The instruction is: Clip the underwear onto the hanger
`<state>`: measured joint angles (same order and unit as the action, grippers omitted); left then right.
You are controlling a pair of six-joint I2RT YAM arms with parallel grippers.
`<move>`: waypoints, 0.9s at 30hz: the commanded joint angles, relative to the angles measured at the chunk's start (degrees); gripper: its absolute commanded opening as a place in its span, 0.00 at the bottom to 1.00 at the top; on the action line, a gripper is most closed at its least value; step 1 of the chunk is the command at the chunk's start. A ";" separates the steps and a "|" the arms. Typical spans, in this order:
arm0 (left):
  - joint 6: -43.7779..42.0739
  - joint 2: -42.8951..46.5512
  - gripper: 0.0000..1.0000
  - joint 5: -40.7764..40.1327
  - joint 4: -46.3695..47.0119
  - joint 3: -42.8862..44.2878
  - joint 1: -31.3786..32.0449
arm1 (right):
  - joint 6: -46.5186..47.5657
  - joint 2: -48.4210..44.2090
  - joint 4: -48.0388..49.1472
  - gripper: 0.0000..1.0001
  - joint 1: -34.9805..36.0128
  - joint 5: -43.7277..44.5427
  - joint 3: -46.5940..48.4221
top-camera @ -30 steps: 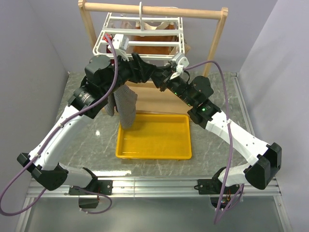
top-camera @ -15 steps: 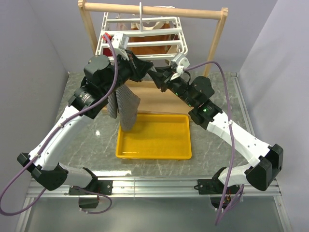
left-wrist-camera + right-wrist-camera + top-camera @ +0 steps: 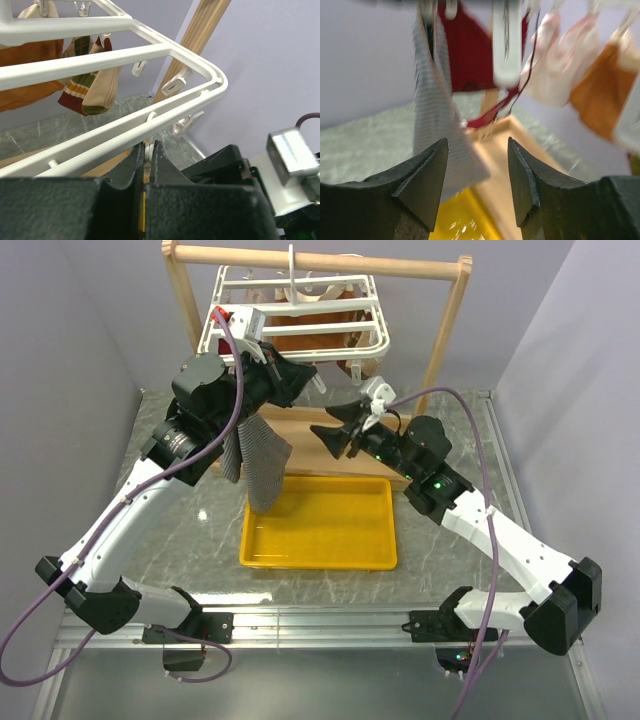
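The grey striped underwear (image 3: 256,455) hangs in a bunch below the white hanger's (image 3: 378,315) front left rim, over the yellow tray's (image 3: 320,565) left end. Its top is hidden behind my left arm. My left gripper (image 3: 305,380) is up at that rim, its jaws shut on a small white clip (image 3: 146,151) just under the hanger bar (image 3: 150,117). My right gripper (image 3: 326,432) hangs open and empty, apart from the hanger. In the right wrist view the underwear (image 3: 434,115) hangs ahead and left of the right gripper (image 3: 477,185).
A wooden frame stand (image 3: 320,260) carries the hanger. Dark red underwear (image 3: 470,55), pale and orange-brown garments (image 3: 600,95) and socks (image 3: 85,85) hang from other clips. A wooden base board (image 3: 320,445) lies behind the tray. Grey walls close in on both sides.
My right gripper has opened and pulled back down and to the right, away from the hanger. My left gripper has shut at the rim. The underwear stays hanging.
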<state>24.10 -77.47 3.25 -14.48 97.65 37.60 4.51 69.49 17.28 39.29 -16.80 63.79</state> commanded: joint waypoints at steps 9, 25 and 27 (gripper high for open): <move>-1.07 1.53 0.00 2.11 1.65 0.88 -0.43 | -1.78 3.60 -1.19 0.58 -6.24 -28.36 -10.35; -0.81 2.77 0.00 4.75 2.70 -0.97 -0.43 | -41.50 30.69 35.87 0.67 -16.08 -48.31 -3.85; -0.81 2.68 0.00 4.75 2.61 -0.70 -0.51 | -46.58 33.93 43.34 0.71 -16.26 -51.13 -2.97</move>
<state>23.27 -76.34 6.39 -14.02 96.75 37.21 -32.84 100.84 44.36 23.44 -60.18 57.52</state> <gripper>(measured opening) 0.040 0.702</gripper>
